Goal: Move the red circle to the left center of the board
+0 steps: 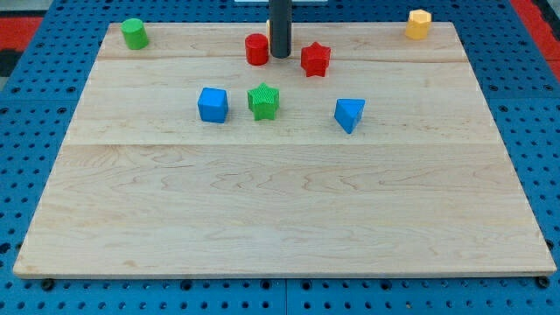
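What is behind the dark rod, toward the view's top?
A sliver of something yellowish peeks out at the rod's left edge; the rod covers the rest. My tip sits just right of the red circle.

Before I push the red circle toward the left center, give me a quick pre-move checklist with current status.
1. My tip beside the red circle, on its right side: ok.
2. Tip touching the circle: cannot tell.
3. Red star clear of the push, on the view's right of the tip: ok.
4. Blue cube near the down-left path: not ok, steer above it.
5. Green cylinder away from the path, at the top-left corner: ok.
6. Left center of the board free: ok.
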